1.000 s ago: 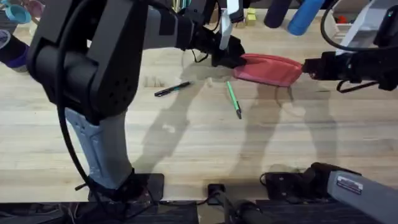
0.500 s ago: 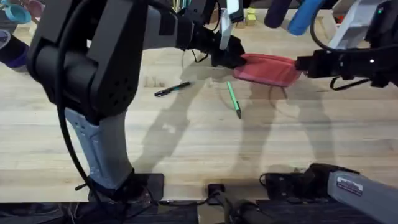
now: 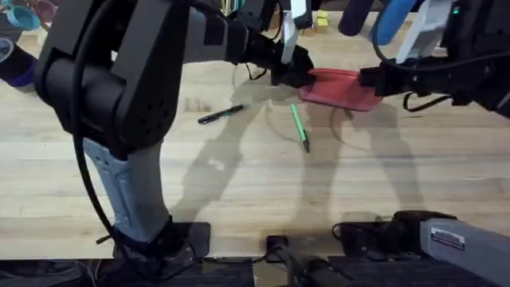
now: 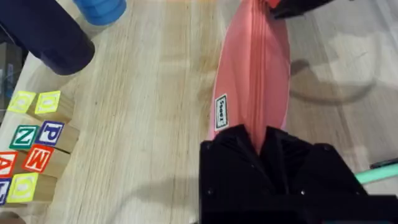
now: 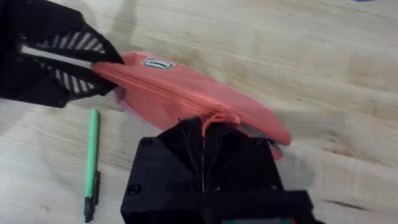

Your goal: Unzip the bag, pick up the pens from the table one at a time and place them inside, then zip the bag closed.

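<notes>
Pinching one end of the bag [image 3: 344, 88] near the table's [image 3: 239, 191] far edge, the left gripper [image 4: 260, 146] anchors it while the right gripper [image 5: 203, 134], clamped on the zipper pull [image 5: 216, 118], opens it, both pens [image 3: 300, 127] lying nearer the middle.

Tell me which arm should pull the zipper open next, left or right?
Right, most likely. The right gripper is closed on the coral zipper pull partway along the bag, while the left gripper pinches the bag's end and seems best kept there as an anchor.
</notes>
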Robot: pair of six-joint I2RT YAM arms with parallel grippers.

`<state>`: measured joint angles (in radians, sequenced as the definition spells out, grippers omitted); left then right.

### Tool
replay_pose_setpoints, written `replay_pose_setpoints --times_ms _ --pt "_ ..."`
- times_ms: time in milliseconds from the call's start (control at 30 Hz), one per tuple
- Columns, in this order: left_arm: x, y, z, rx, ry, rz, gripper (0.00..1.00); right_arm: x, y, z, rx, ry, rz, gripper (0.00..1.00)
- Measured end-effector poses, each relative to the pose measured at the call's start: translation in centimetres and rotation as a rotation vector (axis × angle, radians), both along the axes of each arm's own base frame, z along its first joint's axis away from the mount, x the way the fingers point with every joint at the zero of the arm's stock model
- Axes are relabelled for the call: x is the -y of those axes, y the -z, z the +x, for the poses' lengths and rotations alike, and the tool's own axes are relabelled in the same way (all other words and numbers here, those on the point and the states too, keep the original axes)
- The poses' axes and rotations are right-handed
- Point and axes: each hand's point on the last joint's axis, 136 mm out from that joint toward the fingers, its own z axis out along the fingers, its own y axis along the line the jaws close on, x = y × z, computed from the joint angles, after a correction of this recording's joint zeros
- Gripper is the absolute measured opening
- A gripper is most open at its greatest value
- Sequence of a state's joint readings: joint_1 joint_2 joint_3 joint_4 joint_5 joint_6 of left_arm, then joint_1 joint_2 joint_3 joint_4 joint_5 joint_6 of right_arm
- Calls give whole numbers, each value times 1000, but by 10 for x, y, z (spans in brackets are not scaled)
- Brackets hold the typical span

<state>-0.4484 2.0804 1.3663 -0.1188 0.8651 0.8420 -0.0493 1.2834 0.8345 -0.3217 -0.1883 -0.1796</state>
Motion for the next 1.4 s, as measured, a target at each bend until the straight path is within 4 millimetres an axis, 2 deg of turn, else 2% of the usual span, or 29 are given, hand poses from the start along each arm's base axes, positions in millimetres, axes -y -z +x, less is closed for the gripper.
replay_pose_setpoints --times_ms 267,567,1033,1233,1400 --pt "0 0 0 1 -1 1 77 -26 7 11 8 -52 24 27" --pt "-1 1 1 1 -6 4 77 -53 1 22 53 -77 73 27" --pt "-1 1 1 1 -5 4 77 -95 -7 18 60 -155 180 27" --pt "-1 0 1 0 -4 3 77 -121 -1 17 44 -222 239 27" --pt "-2 1 1 0 -4 5 77 -123 0 18 40 -222 253 27"
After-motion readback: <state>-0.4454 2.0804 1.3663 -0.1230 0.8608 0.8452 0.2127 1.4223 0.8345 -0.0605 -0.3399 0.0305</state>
